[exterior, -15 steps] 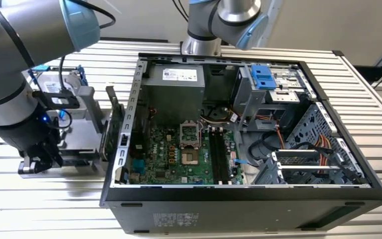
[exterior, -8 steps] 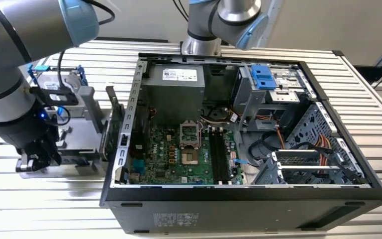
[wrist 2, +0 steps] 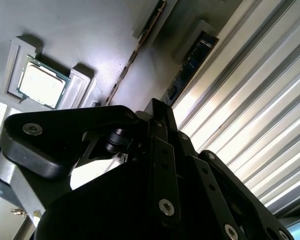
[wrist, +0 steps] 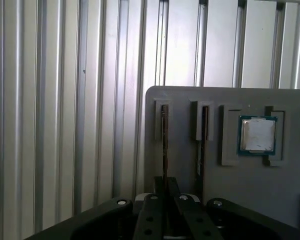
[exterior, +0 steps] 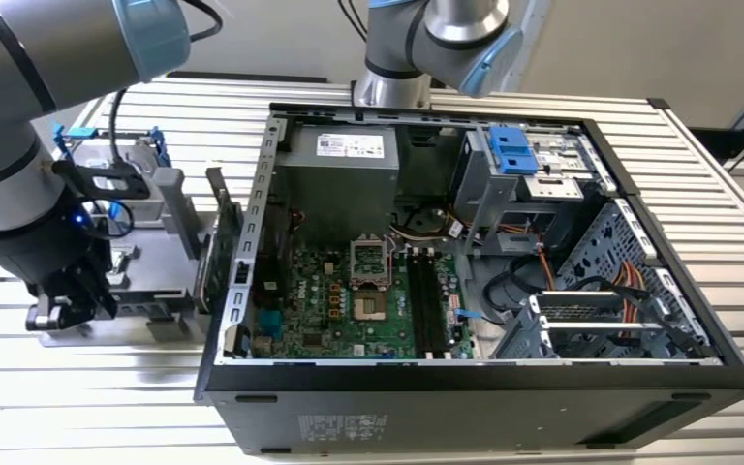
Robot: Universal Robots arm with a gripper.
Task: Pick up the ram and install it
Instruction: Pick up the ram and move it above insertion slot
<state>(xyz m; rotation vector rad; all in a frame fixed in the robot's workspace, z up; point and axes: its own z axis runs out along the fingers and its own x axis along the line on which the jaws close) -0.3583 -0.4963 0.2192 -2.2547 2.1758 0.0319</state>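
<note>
Exterior view: the gripper (exterior: 62, 318) is low over the grey holder (exterior: 166, 199). The open computer case (exterior: 476, 383) is well apart from it, toward the exterior view's right, and its memory slots (exterior: 430, 300) look unfilled. That puts us at the pick-up step, I'd say.

First wrist view: the ram (wrist: 164, 135) stands on edge in its holder slot, dead in line with the gripper's tip and running right up to it. A second stick (wrist: 203, 145) sits just beside it, and a processor chip (wrist: 258, 135) lies farther off that side. Apart or clamped? Clamped.

Second wrist view: same line-up, with the ram's edge meeting the gripper. A lift here calls for a straight pull along the slot, no twist.
</note>
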